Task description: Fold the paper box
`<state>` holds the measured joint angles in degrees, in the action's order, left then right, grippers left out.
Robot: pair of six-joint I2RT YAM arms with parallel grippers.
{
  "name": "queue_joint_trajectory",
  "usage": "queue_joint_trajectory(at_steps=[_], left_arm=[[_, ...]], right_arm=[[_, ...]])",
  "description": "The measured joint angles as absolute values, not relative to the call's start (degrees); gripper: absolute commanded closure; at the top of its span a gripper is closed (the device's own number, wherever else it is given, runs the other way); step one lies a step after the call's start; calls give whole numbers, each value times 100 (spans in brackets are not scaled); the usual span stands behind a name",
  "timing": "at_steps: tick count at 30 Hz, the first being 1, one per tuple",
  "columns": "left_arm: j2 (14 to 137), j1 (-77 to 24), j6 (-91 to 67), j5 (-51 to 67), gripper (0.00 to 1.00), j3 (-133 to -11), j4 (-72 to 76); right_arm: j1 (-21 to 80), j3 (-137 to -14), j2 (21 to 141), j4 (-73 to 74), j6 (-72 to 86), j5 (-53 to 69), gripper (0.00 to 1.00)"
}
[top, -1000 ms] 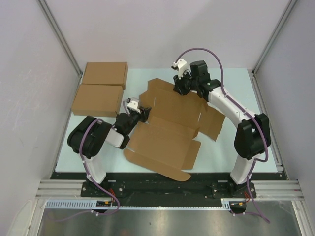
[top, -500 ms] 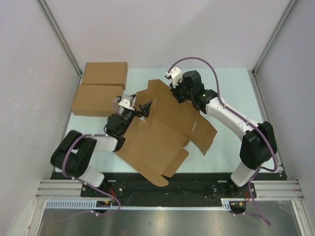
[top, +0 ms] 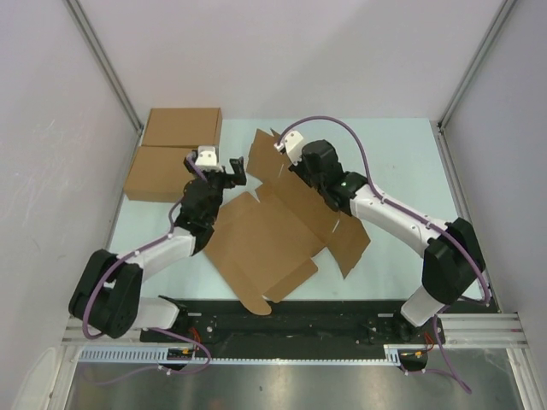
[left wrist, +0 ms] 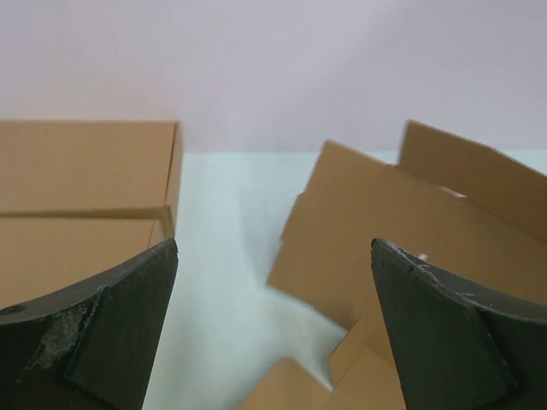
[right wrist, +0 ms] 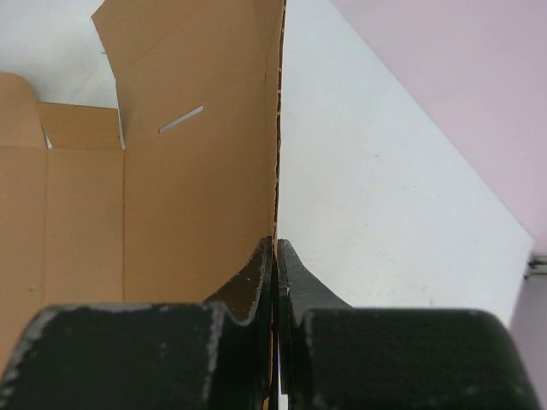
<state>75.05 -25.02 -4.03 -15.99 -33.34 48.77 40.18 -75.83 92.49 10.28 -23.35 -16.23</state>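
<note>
Right fingers (right wrist: pixel 259 266) are pinching a raised flap edge of the box (top: pixel 265 239); left fingers (left wrist: pixel 120 320) are gaping wide, empty. Left should be bracing the base while right is folding.

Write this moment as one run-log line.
left gripper: open, empty | right gripper: shut on edge of brown die-cut cardboard sheet | two closed brown cardboard boxes: far-left corner

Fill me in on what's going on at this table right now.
Two robot arms are folding a paper box, a die-cut cardboard sheet lying mostly flat on the table. The right gripper is shut on the edge of a far panel, which is tilted up. The left gripper is wide open and holds nothing, poised by the sheet's left side, near two made-up boxes at the far left corner.
</note>
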Motion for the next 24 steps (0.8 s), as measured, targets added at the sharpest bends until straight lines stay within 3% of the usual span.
queue_joint_trajectory(at_steps=[8,17,24], left_arm=[[8326,-2390,-803,-2003,0,-4023,4163],[9708,-1671,-1470,-1039,2,-4558,4624],[10127,-1389,-1988,-115,2,-4589,5365]], right_arm=[[4091,-7244,8877,880,-2532,-1712,100],[3203,-6952,7957,956,-2106,-349,100],[3319,-6801,7931,871,-2112,-132,100]])
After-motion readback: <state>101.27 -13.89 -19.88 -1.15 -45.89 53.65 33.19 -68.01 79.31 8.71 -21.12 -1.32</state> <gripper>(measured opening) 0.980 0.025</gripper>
